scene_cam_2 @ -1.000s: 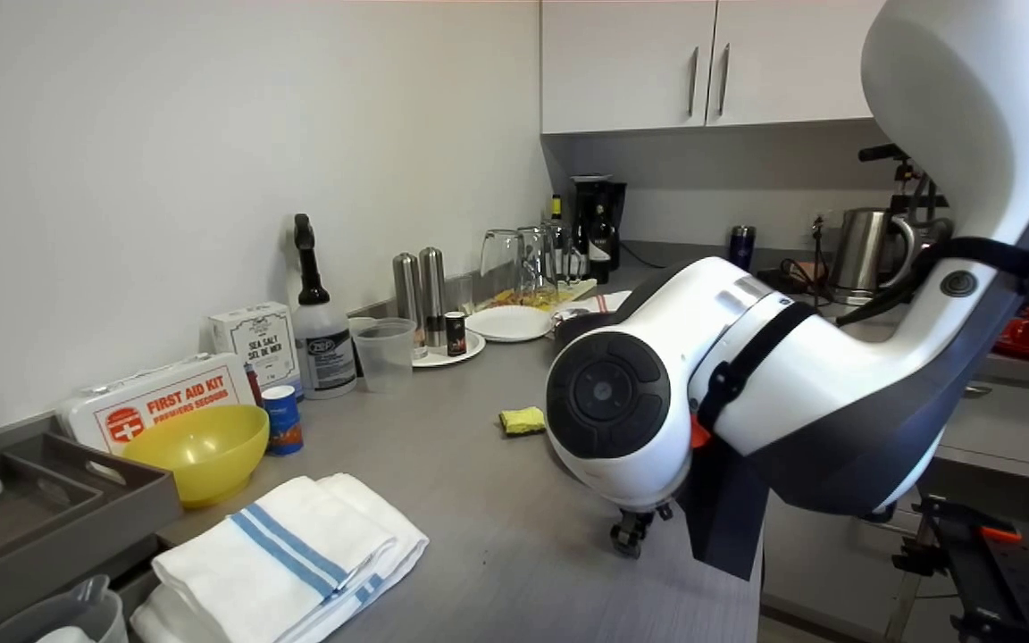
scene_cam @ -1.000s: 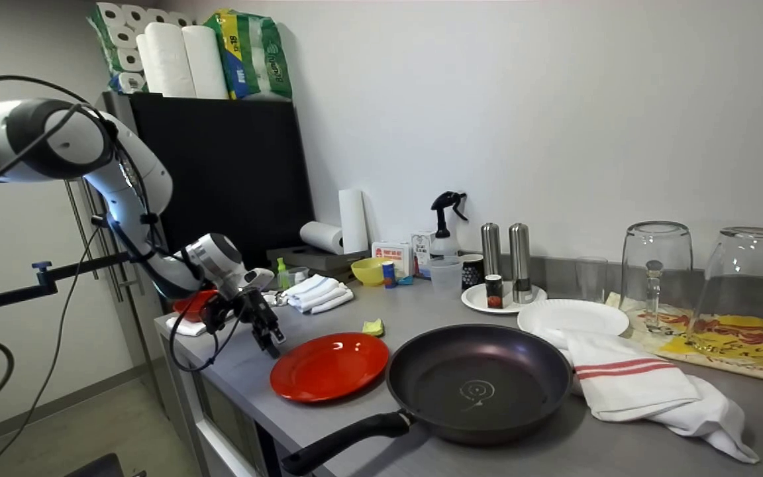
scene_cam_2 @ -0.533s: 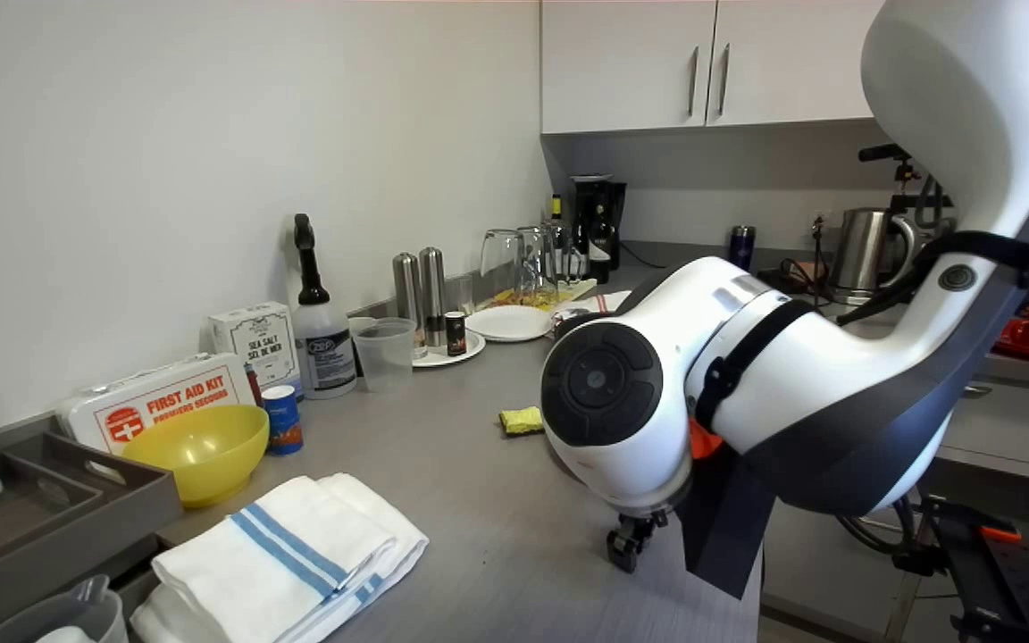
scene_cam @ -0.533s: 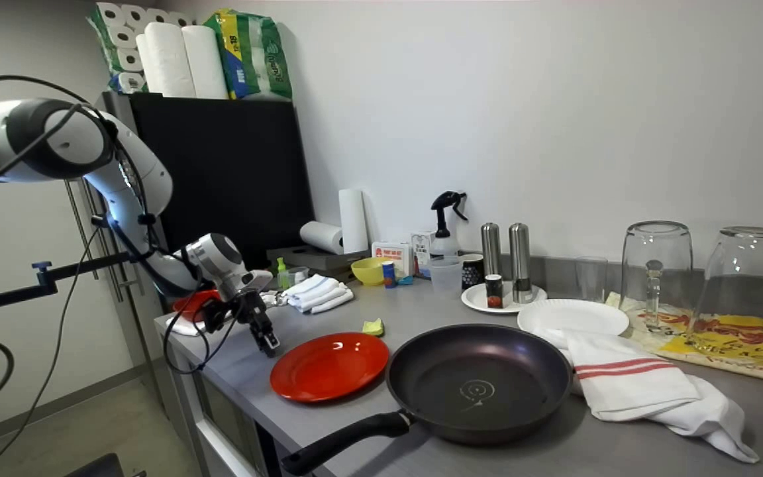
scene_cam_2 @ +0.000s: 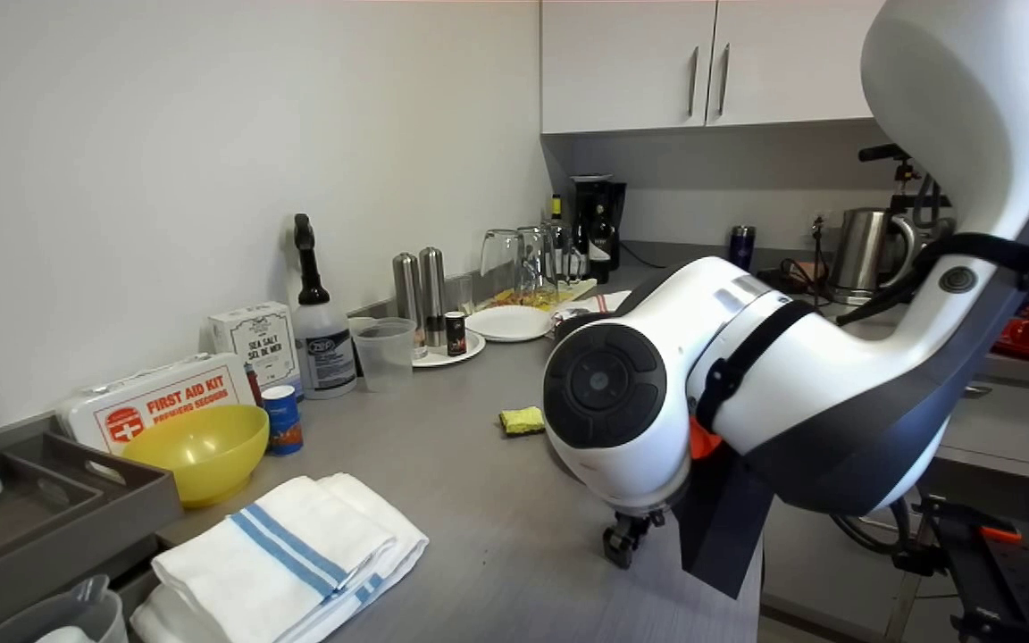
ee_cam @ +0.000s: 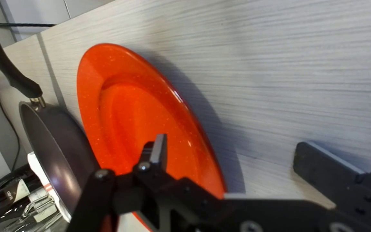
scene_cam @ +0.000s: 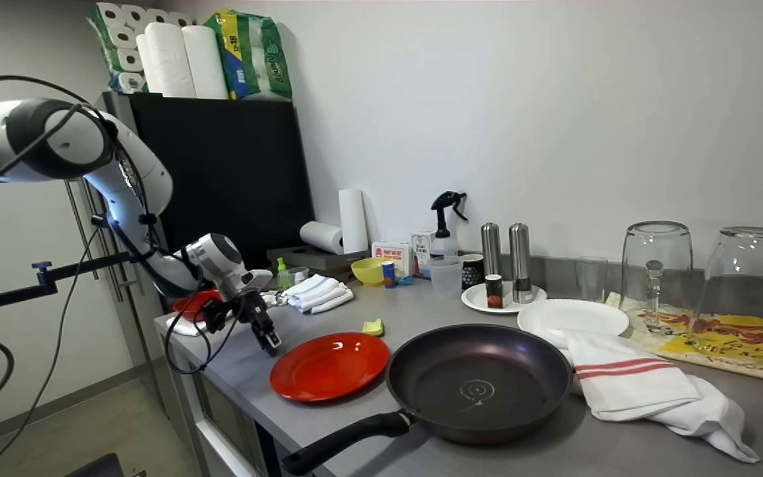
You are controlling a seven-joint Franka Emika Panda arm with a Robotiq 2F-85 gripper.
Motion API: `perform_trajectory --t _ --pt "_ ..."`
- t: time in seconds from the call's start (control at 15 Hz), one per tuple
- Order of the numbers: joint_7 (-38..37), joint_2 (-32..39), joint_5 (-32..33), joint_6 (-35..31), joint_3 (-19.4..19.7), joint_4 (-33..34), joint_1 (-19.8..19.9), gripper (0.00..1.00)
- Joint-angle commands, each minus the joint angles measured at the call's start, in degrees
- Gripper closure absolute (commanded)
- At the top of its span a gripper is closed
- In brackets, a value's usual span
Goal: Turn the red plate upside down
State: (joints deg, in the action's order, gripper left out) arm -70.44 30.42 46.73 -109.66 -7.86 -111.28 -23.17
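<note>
The glossy red plate (scene_cam: 328, 368) lies on the grey counter with its hollow side up, left of the pan in an exterior view. It also shows large in the wrist view (ee_cam: 130, 109). My gripper (scene_cam: 271, 343) is tilted and low over the counter by the plate's left rim. In the wrist view the gripper (ee_cam: 230, 148) is open and empty. One finger overlaps the plate's face and the other is beyond the rim, over bare counter. I cannot tell whether a finger touches the plate. In an exterior view the gripper (scene_cam_2: 622, 540) is low, and the arm mostly hides the plate.
A black frying pan (scene_cam: 481, 384) stands right beside the plate, its handle towards the counter's front edge. A yellow sponge (scene_cam: 373, 327) lies behind the plate. Folded white towels (scene_cam_2: 278, 554) and a yellow bowl (scene_cam_2: 202, 451) stand on the counter. A white plate (scene_cam: 573, 317) is farther back.
My gripper has shifted slightly away from the plate's rim and tilted a little; its cable has swung. It has barely moved in the last half second. The plate has not moved.
</note>
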Motion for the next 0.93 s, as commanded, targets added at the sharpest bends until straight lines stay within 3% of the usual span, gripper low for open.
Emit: perform_trajectory --t 0.0,0.87 --pt "-0.7 0.7 -1.4 -2.9 -0.6 0.1 0.8 0.0" --pt "0.2 0.1 -2.8 -3.9 -0.1 0.0 0.6 0.0"
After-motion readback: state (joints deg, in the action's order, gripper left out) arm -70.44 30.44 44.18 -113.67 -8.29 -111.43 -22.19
